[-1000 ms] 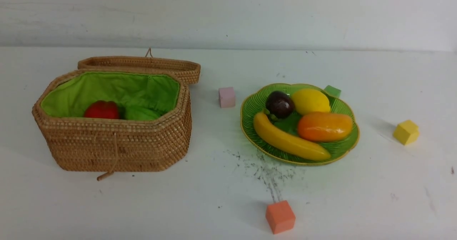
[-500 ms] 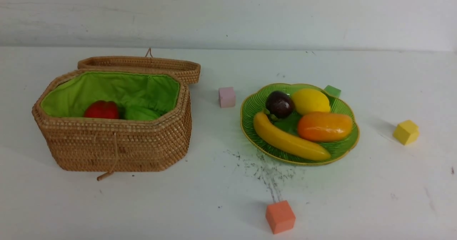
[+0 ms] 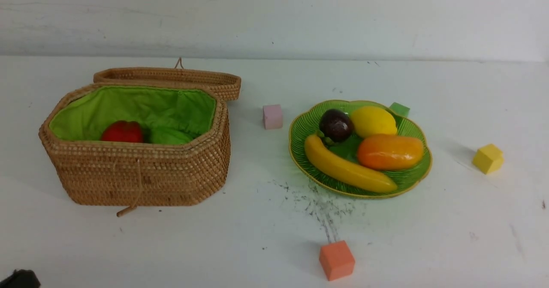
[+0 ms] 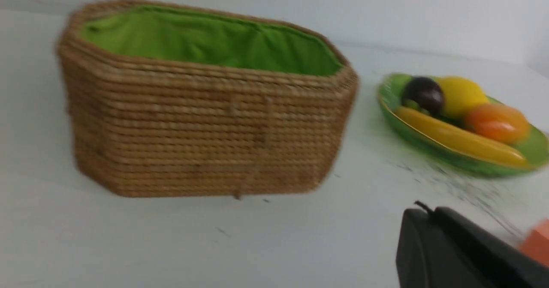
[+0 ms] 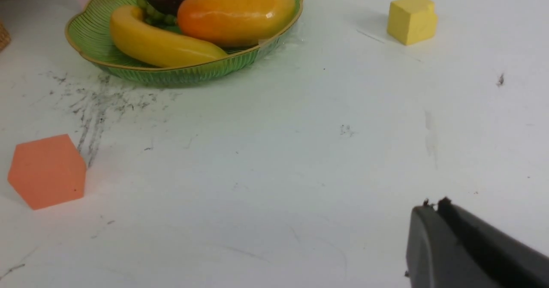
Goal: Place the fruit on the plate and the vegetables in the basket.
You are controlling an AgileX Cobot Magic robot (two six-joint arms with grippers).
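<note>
The green plate (image 3: pixel 309 125) holds a purple mangosteen (image 3: pixel 336 125), a yellow lemon (image 3: pixel 373 121), an orange mango (image 3: pixel 389 151) and a banana (image 3: pixel 347 168). The wicker basket (image 3: pixel 141 176) stands open at the left, with a red pepper (image 3: pixel 122 132) and a light green gourd (image 3: pixel 169 136) inside; no carrot shows. My left gripper (image 4: pixel 422 213) is shut and empty, well above the table in front of the basket (image 4: pixel 206 129). A dark bit of it shows at the front view's bottom left corner. My right gripper (image 5: pixel 433 206) is shut and empty, well short of the plate (image 5: pixel 171 76).
Small cubes lie around: pink (image 3: pixel 272 116) between basket and plate, green (image 3: pixel 399 109) behind the plate, yellow (image 3: pixel 488 158) at the right, orange (image 3: pixel 336 260) near the front. The basket's lid (image 3: pixel 171 76) lies back behind it. Dark scuff marks (image 3: pixel 319 206) streak the table.
A dark part of my left arm has come into the front view's bottom left corner. The fruit, vegetables and cubes have not moved.
</note>
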